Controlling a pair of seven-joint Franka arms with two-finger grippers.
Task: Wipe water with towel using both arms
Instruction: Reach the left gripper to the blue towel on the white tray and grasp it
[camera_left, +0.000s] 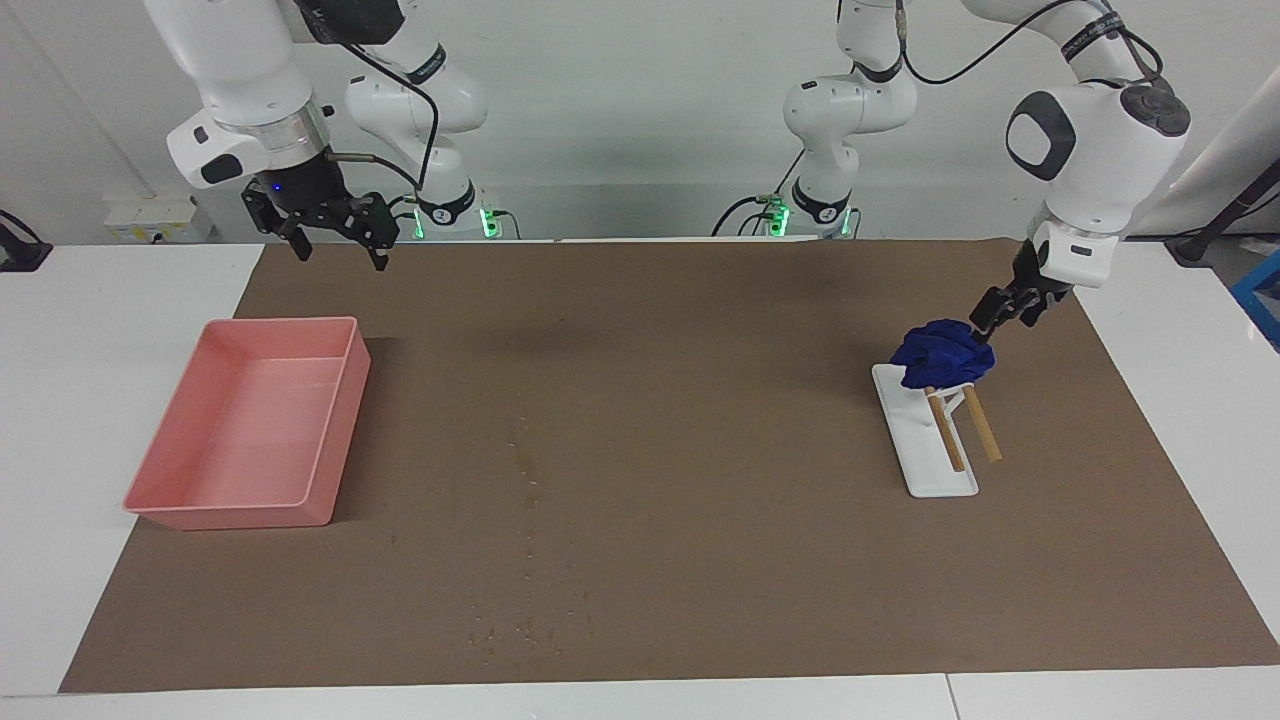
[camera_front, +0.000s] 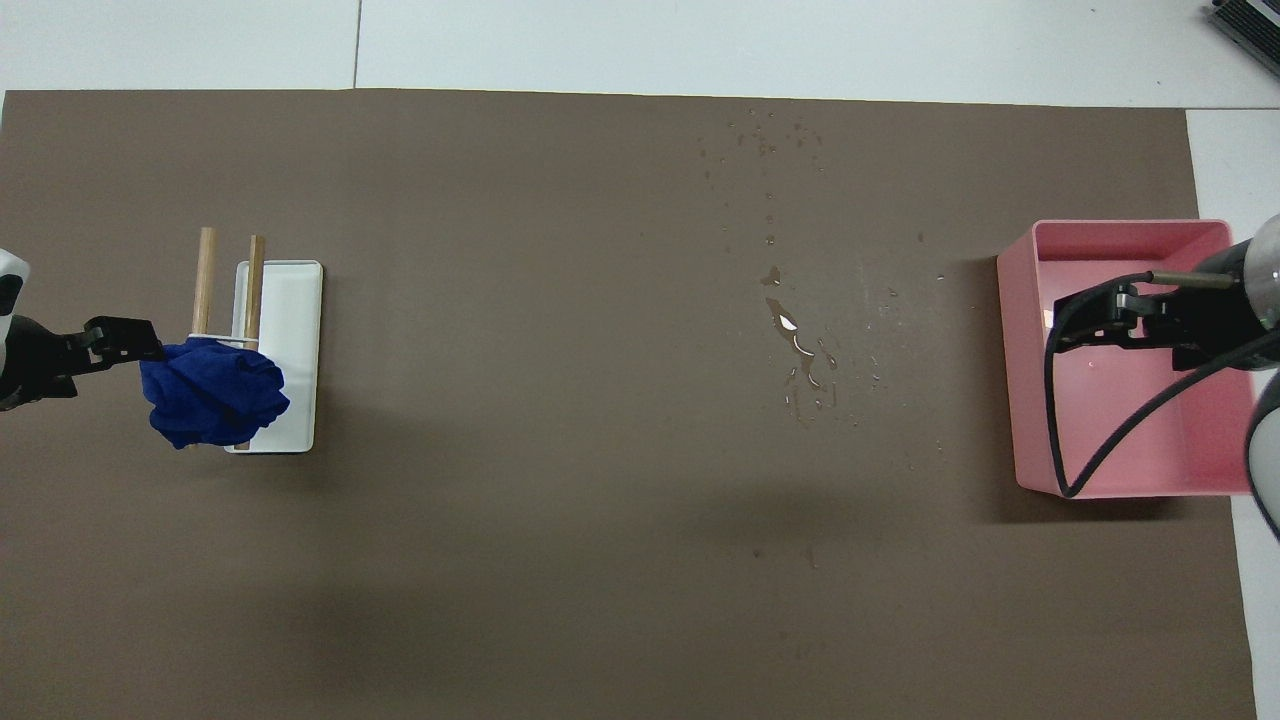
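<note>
The towel (camera_left: 943, 352) (camera_front: 212, 392), a bunched royal-blue cloth, sits on top of a small rack near the left arm's end of the table. My left gripper (camera_left: 990, 318) (camera_front: 120, 340) is down at the towel's edge, on the side away from the water, open, its tips still above the cloth. The water (camera_left: 527, 482) (camera_front: 802, 345) is a line of small droplets across the middle of the brown mat, with more specks (camera_left: 520, 630) toward the edge farthest from the robots. My right gripper (camera_left: 340, 250) (camera_front: 1130, 315) hangs open and waits above the pink tray.
The rack has a white base (camera_left: 935, 470) (camera_front: 295, 300) and two slanted wooden rods (camera_left: 978, 425) (camera_front: 205, 275). A pink tray (camera_left: 340, 420) (camera_front: 1010, 380) stands at the right arm's end. The brown mat (camera_left: 700, 400) covers most of the table.
</note>
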